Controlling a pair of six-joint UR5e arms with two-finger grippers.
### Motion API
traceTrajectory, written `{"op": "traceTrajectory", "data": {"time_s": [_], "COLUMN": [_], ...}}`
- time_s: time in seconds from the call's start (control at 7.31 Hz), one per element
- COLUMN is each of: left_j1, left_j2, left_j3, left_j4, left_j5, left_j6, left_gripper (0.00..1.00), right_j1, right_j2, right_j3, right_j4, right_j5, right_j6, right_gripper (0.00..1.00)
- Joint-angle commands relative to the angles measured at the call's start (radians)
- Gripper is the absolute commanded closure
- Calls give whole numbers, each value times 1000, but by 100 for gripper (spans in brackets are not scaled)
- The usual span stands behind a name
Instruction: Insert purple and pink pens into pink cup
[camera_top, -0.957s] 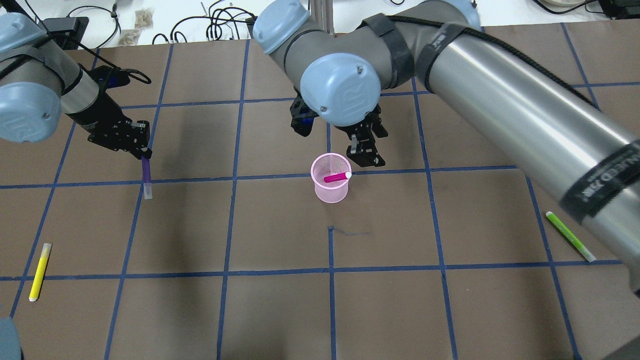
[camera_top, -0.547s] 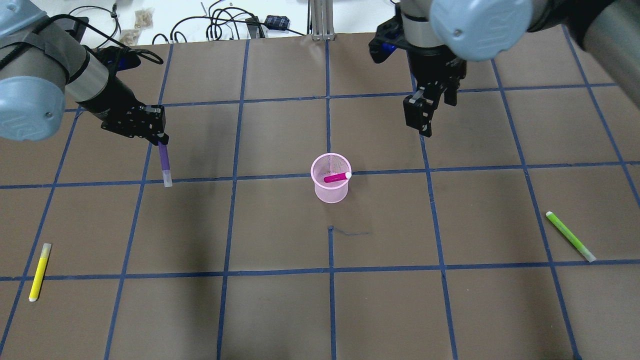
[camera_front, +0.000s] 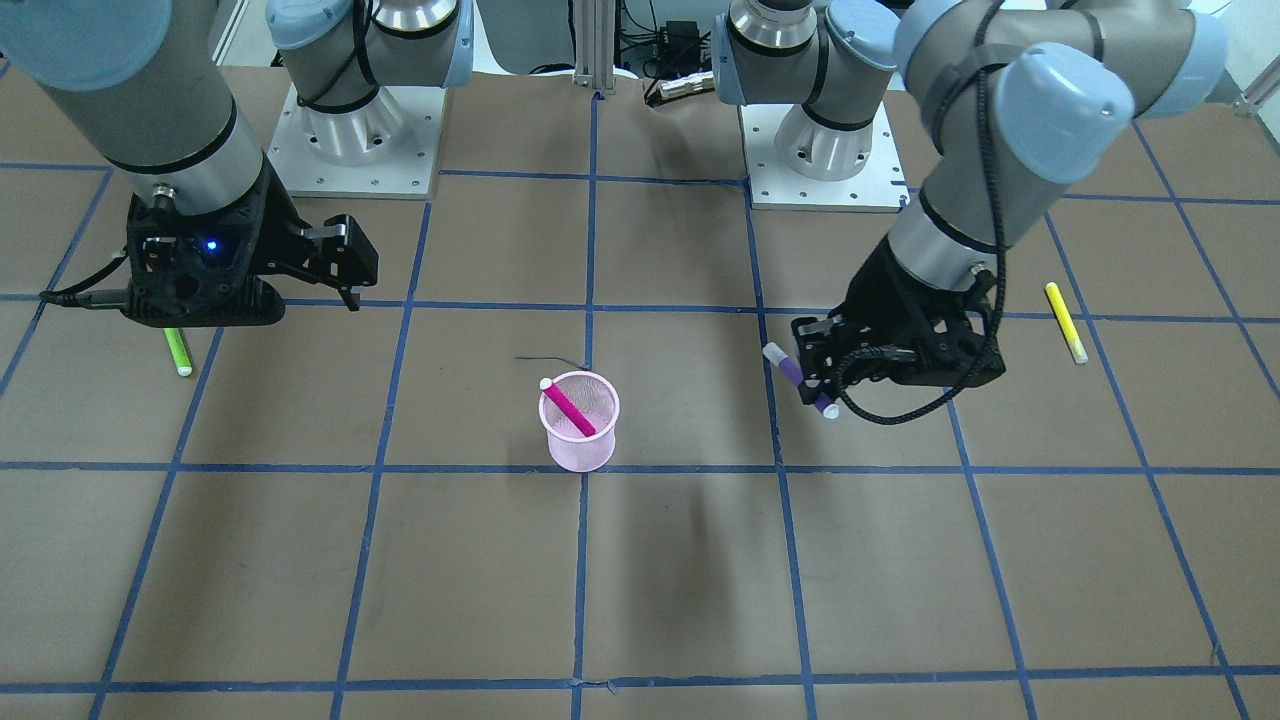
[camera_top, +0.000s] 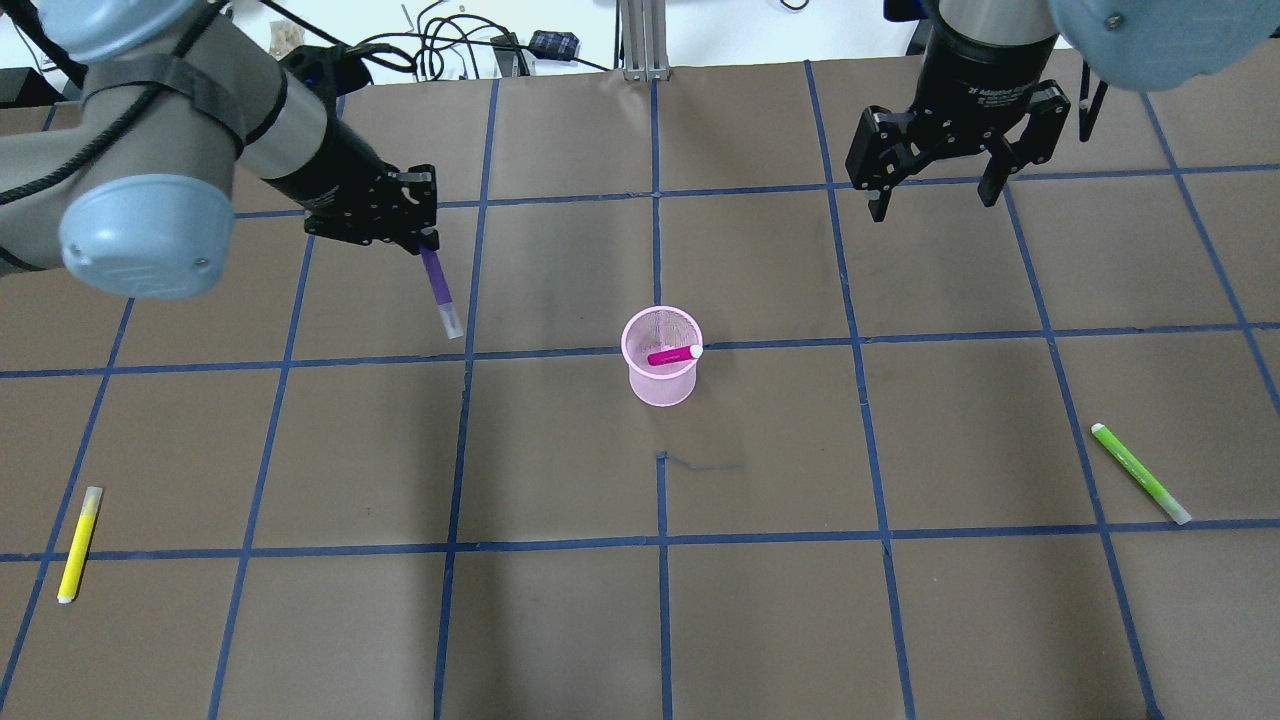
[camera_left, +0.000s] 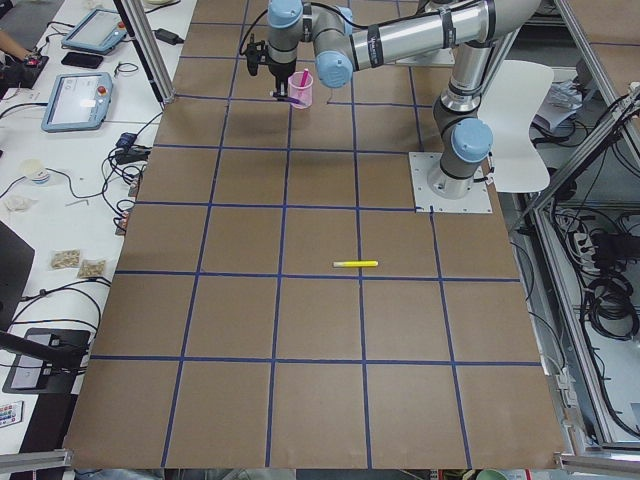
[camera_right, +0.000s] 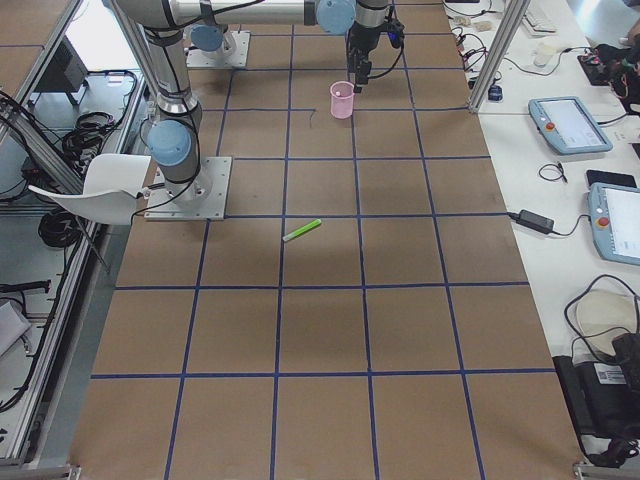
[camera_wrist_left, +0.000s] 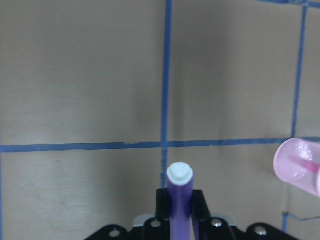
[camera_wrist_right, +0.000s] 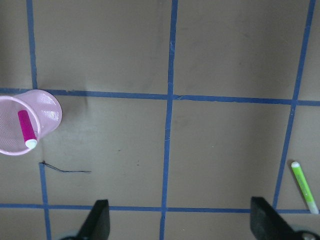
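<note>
Pink pen (camera_top: 672, 354) is in; left pincer (camera_top: 428, 240) clamps purple pen (camera_top: 438, 290), probably bound next for pink cup (camera_top: 661, 388) well to its right; right pincer (camera_top: 935, 203) gapes empty

The only lettering that shows is a line of small white print (camera_top: 985, 93) on the black body of the right gripper (camera_top: 935, 205). It appears in the overhead view, near the worktop's far edge toward its right corner. It begins "2F"; the words after it are too small to read with certainty. In the side views, the tablet screens (camera_right: 568, 122) beyond the worktop's far edge show only blurred patches, nothing legible.
</note>
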Motion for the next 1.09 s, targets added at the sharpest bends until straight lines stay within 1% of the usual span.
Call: {"op": "traceTrajectory", "data": {"time_s": [0.0, 0.14, 0.27, 0.41, 0.68, 0.82, 0.96], "left_j1": [-162, -197, -242, -297, -328, -334, -345], "left_j2": [-40, -66, -92, -110, -143, -149, -152], "left_j3": [-2, -5, -13, -46, -59, -60, -65], "left_j4": [117, 191, 240, 316, 369, 375, 383], "left_j5": [7, 9, 79, 187, 196, 198, 202], "left_j6": [-321, -439, -490, -503, -665, -669, -667], "left_gripper": [100, 100, 100, 100, 100, 100, 100], "right_j1": [-16, -22, -24, -24, -21, -21, -25], "right_j2": [-33, -38, -48, -71, -119, -122, -121], "right_j3": [10, 22, 39, 75, 164, 166, 163], "right_j4": [-25, -37, -41, -61, -142, -172, -170], "right_j5": [25, 25, 25, 29, 17, 17, 22], "right_j6": [63, 66, 135, 187, 195, 194, 186], "right_gripper": [0, 0, 0, 0, 0, 0, 0]}}
